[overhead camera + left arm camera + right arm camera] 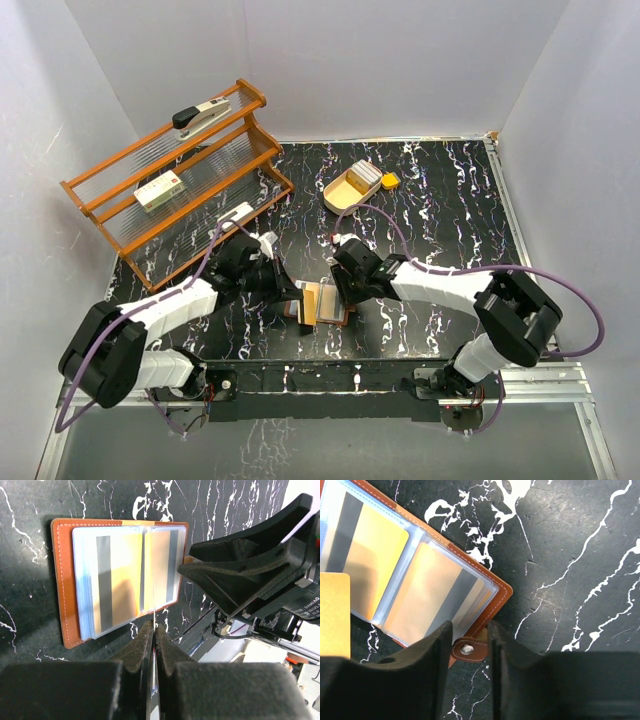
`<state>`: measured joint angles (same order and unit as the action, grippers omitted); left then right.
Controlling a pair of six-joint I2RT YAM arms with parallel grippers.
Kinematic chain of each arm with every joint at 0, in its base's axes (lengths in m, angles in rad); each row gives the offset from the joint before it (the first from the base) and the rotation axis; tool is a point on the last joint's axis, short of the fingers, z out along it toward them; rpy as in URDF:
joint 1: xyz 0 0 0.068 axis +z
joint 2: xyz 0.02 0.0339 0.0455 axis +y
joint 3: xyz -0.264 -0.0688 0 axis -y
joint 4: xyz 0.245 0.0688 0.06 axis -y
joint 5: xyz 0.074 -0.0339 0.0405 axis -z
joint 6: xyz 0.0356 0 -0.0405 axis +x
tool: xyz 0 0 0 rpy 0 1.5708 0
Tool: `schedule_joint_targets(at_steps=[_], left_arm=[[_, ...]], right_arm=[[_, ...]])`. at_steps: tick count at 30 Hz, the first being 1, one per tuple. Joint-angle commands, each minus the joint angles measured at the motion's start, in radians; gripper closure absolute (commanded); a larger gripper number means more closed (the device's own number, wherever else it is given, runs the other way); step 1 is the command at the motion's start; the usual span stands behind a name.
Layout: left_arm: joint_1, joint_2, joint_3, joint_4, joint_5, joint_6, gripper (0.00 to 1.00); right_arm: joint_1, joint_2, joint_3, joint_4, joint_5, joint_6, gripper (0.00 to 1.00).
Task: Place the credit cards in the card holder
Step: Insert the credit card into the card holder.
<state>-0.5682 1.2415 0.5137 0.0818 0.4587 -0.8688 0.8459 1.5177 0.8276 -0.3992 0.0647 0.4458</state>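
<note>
Black marbled table [440, 230], open orange-brown card holder [62, 580], sleeved gold cards [125, 565]; left pincer [154, 630] tight on loose card [332, 615], right pincer [470, 626] unclear.

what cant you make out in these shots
Top view: the left end effector and right end effector cover parts of the wallet.
Left wrist view: the held card is edge-on, face hidden.
Right wrist view: whether the snap tab is pinched or only straddled.
Top view: cards in the tray, too small to count.

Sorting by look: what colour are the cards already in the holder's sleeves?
Golden orange cards, each with a grey stripe; left wrist view shows it best.
</note>
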Motion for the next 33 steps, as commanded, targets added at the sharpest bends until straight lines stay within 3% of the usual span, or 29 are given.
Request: schedule_joint_targets(at_steps=[1, 9, 14, 28, 33], left_arm=[[0.015, 0.047, 0.085, -0.065, 0.051, 0.12, 1.0], [0.04, 0.148, 0.134, -0.017, 0.172, 0.173, 1.0], [0.048, 0.188, 0.165, -0.081, 0.145, 0.21, 1.0], [0.061, 0.108, 0.097, -0.22, 0.035, 0.121, 1.0], [0.061, 0.023, 0.068, -0.156, 0.085, 0.062, 1.0]], right_arm=[[0.0, -0.055, -0.02, 0.051, 0.045, -0.004, 0.64], [-0.008, -0.019, -0.011, 0.131, 0.003, -0.002, 0.62], [-0.016, 0.018, -0.017, 0.166, -0.035, -0.026, 0.58], [-0.013, 0.074, -0.04, 0.29, -0.204, -0.164, 0.58], [-0.009, -0.008, -0.022, 0.231, -0.154, -0.15, 0.57]])
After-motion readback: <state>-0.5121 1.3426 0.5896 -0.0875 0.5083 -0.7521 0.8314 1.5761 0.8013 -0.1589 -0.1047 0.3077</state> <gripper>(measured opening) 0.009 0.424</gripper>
